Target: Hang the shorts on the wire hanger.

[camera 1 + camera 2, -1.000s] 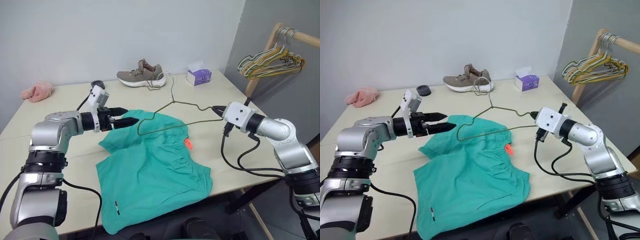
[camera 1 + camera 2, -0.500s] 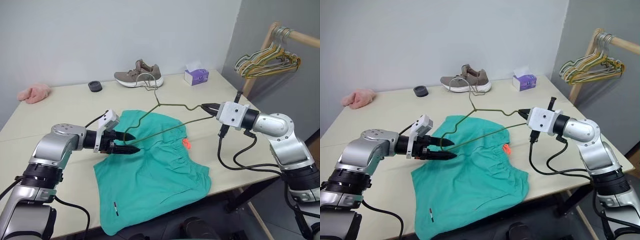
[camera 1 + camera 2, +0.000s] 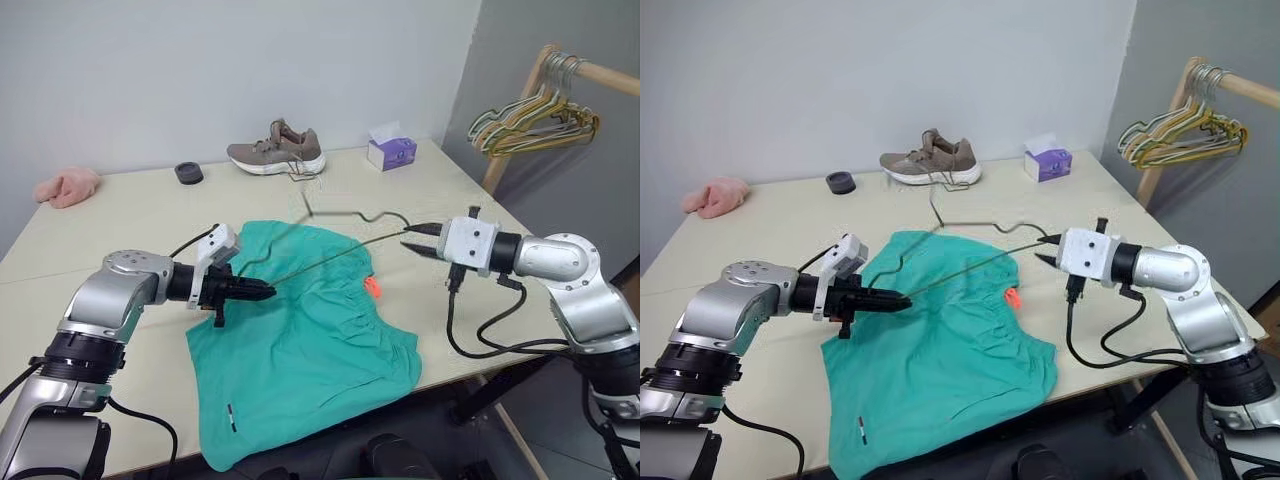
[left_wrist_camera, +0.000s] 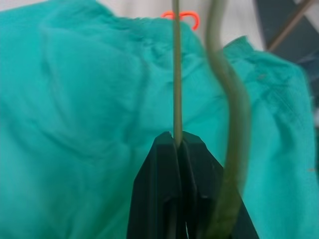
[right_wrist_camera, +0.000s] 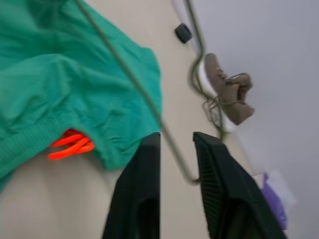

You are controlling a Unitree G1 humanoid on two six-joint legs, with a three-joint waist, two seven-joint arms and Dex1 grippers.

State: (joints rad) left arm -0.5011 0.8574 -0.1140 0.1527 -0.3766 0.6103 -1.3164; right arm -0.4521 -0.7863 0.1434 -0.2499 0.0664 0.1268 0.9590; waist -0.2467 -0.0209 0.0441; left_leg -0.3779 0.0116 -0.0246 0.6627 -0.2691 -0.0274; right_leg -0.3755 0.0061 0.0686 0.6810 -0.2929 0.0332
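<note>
- Left pincer (image 3: 262,291) pressed together, pinching the wire hanger (image 3: 340,255) on its long bar; left wrist view shows the wire (image 4: 177,74) running straight out from between the closed black fingers (image 4: 167,164).
- Right pincer (image 3: 416,241) spread; right wrist view shows the hanger's bend (image 5: 185,172) crossing the gap between the two fingers (image 5: 142,179), and no clamp on it can be seen.
- Hanger is off the worktop (image 3: 120,225), slanting from the left pincer up toward the right one, hook end toward the shoe (image 3: 275,152). Part of the wire is motion-blurred, so its exact outline cannot be told.
- Shorts (image 3: 300,350) lie flat and crumpled on the worktop, under the hanger and between the two arms. Orange tag (image 3: 375,288) sits at the gathered waistband on the right side.
- Lower part of the shorts drapes past the worktop's near edge; small white mark (image 3: 233,418) near that hem.
- Open worktop: wide bare strip beyond the shorts up to the shoe, plus bare area left of the left arm.
- Far edge holds the pink cloth (image 3: 68,186), small dark round object (image 3: 187,172), shoe and tissue box (image 3: 391,150), all well apart from the shorts.
- Wooden rack (image 3: 545,75) with a bunch of coloured hangers (image 3: 535,122) stands past the worktop's right corner, clear of the right arm.
</note>
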